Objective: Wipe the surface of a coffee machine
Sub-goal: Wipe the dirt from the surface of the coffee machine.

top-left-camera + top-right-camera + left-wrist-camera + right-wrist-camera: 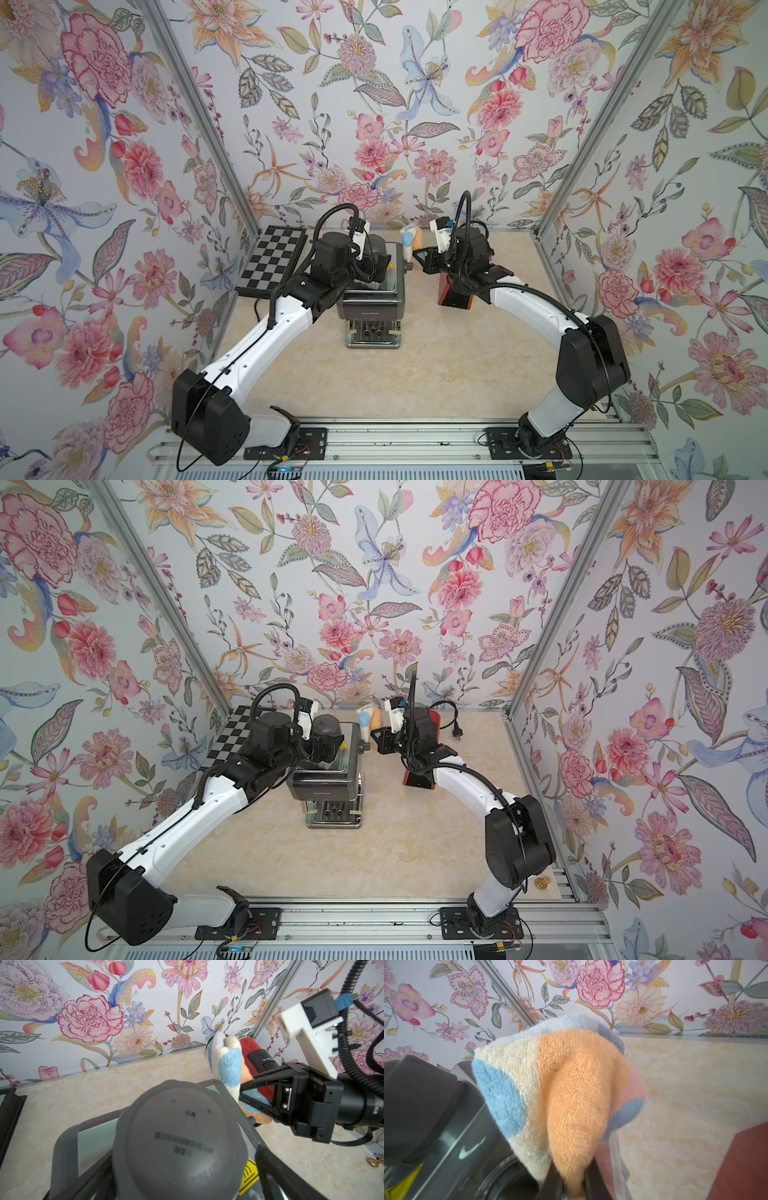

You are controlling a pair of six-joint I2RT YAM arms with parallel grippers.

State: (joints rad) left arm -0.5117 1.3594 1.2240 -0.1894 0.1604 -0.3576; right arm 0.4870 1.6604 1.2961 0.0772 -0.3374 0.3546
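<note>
The grey coffee machine (370,305) stands mid-table in both top views (322,789). A round grey cap (178,1142) sits on its top. My left gripper (380,259) is set around that cap, a dark finger (270,1169) showing on each side. My right gripper (571,1180) is shut on a fluffy orange, blue and cream cloth (571,1088). The cloth (410,241) hangs up from the jaws at the machine's back right top corner (226,1066), against its glossy side (452,1136).
A red and black capsule machine (455,297) stands just right of the cloth, under my right arm. Its black plug and cable (451,725) lie to the right of it. A chessboard (272,262) lies at the back left. A small brass knob (542,882) sits front right. Flowered walls enclose three sides.
</note>
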